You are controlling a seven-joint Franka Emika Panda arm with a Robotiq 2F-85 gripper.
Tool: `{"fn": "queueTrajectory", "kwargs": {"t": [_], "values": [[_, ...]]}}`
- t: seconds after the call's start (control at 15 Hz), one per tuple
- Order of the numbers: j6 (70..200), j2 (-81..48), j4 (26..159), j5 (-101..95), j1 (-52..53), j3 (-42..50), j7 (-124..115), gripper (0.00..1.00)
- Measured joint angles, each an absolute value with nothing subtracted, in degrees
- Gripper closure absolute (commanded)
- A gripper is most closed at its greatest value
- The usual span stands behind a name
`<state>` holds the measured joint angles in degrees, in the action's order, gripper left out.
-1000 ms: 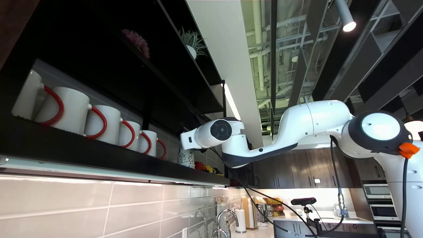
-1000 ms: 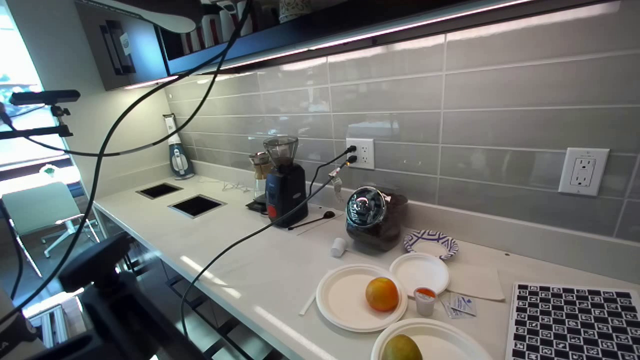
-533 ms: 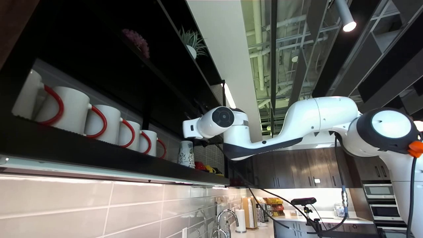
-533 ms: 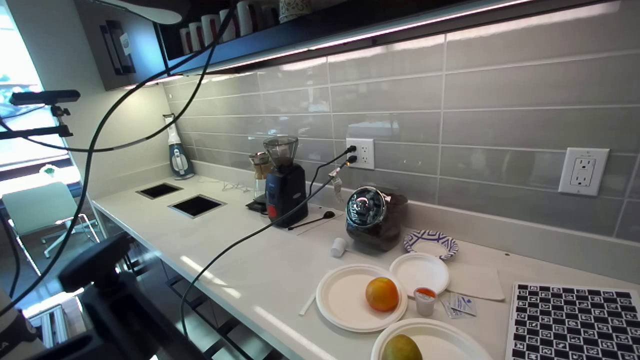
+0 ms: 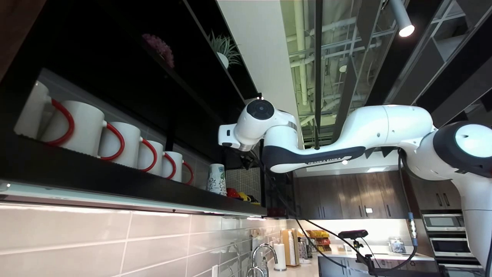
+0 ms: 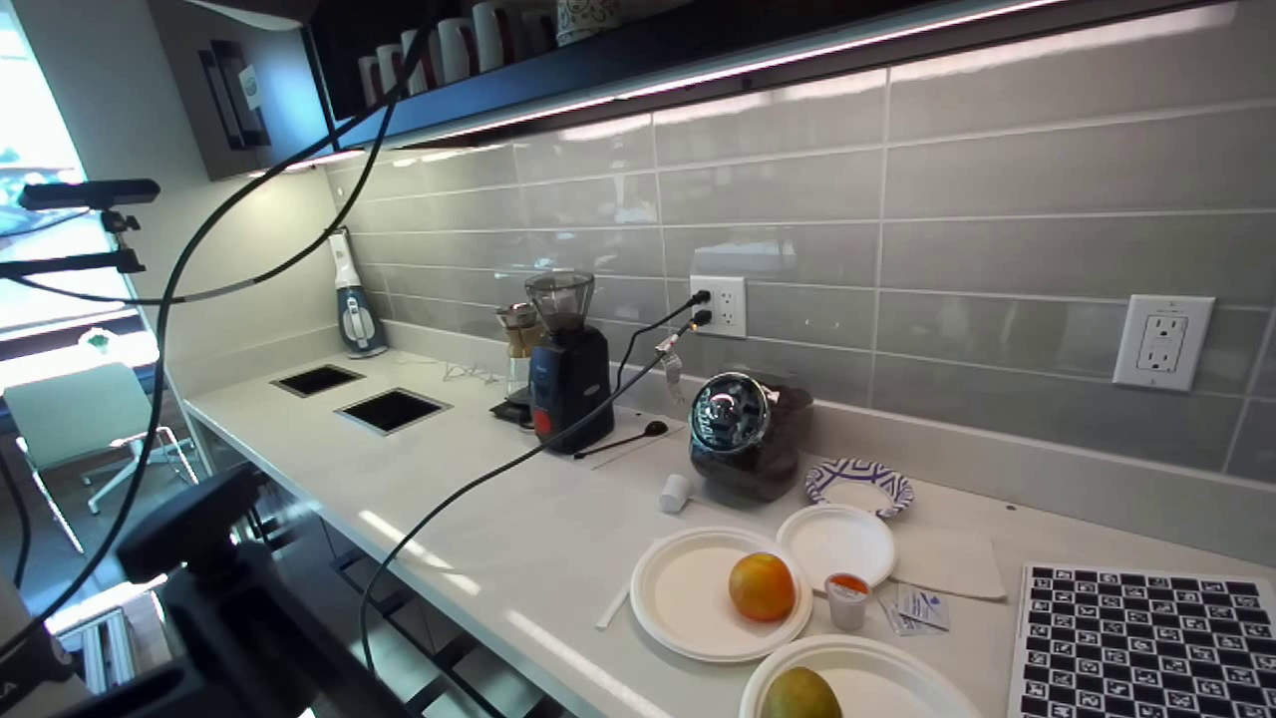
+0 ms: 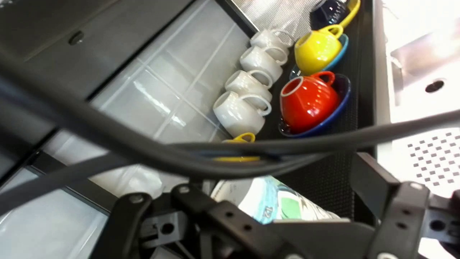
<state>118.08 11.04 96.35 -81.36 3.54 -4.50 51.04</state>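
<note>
Shelf (image 5: pixel 115 181): black, running along a tiled wall (image 5: pixel 65 227).
Patterned cup (image 5: pixel 216 180): standing near the front edge, narrow end up, between red-handled mugs (image 5: pixel 86 127) and a red cup (image 7: pixel 309 102).
Gripper (image 7: pixel 291 187): jaws apart, near the patterned cup.
Red cup: on a blue saucer (image 7: pixel 334 114); white cups (image 7: pixel 239 115) nearer the back edge.

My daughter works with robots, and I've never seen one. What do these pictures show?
This is a white robot arm with a two-fingered gripper. Two views come from cameras standing apart from it; the close-up comes from one mounted on the arm. The shelf bears white mugs with red handles, a patterned cup and a red cup. On the counter below stand a coffee grinder and a plate with an orange fruit. The gripper's jaws stand open near the patterned cup; nothing is held.
</note>
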Motion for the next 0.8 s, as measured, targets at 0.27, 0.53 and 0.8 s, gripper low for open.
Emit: {"fn": "queueTrajectory", "kwargs": {"t": [0.27,0.53,0.8], "values": [[115.16,14.35,97.09,-71.16,4.97,-4.84,48.19,0.00],[115.14,19.87,98.63,-63.49,4.99,-3.53,44.19,0.00],[114.56,25.60,101.29,-55.09,4.82,0.37,41.32,0.00]]}}
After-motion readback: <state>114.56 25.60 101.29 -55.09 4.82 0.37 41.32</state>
